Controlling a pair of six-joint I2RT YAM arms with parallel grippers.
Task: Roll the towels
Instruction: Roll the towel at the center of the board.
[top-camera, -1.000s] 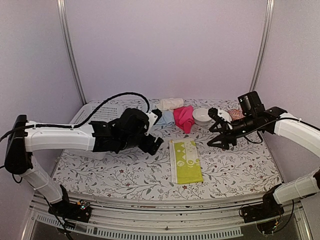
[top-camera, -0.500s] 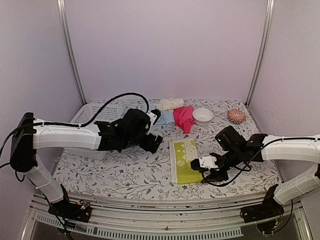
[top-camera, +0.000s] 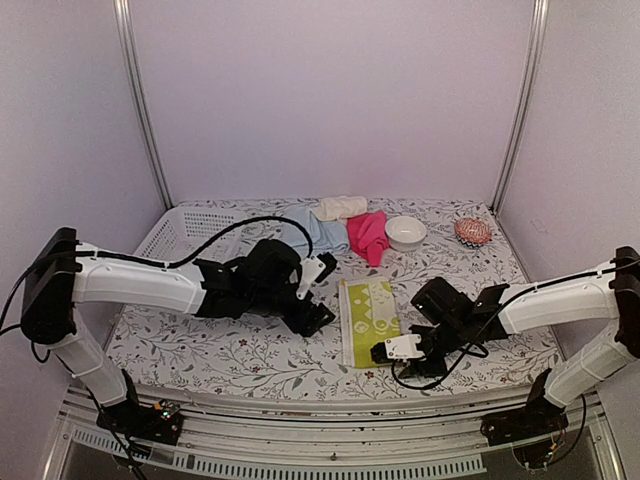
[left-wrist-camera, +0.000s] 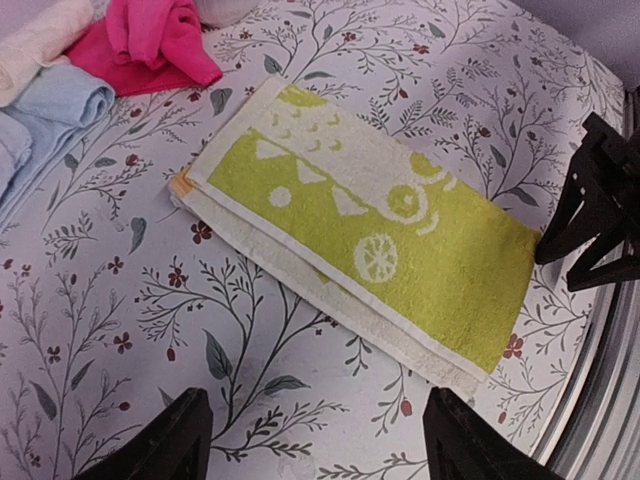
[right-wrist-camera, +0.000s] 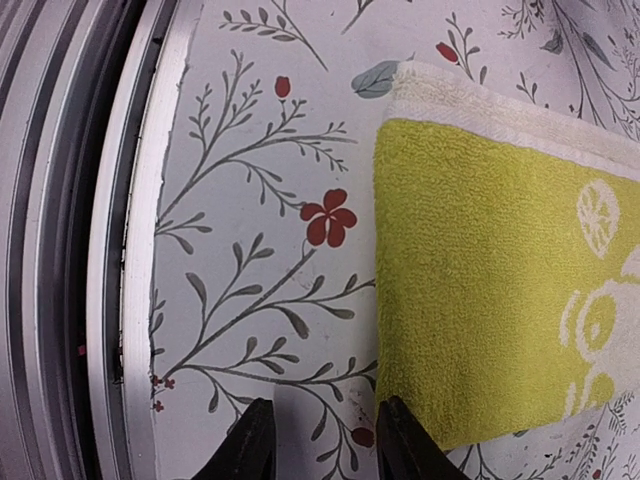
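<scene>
The yellow-green towel with a white pattern lies flat and folded in a long strip on the floral table cover; it also shows in the left wrist view and the right wrist view. My left gripper is open wide and empty, just left of the towel's long edge. My right gripper is open and empty, low at the towel's near end, with one finger beside its corner. The hot pink towel, light blue towel and cream towel lie bunched at the back.
A white bowl and a red patterned object sit at the back right. A white basket stands at the back left. The table's metal front rail runs close to my right gripper.
My right arm swung from the back right, near the bowl, down to the yellow-green towel's near end. My left gripper moved nearer and right, toward the towel's left edge.
</scene>
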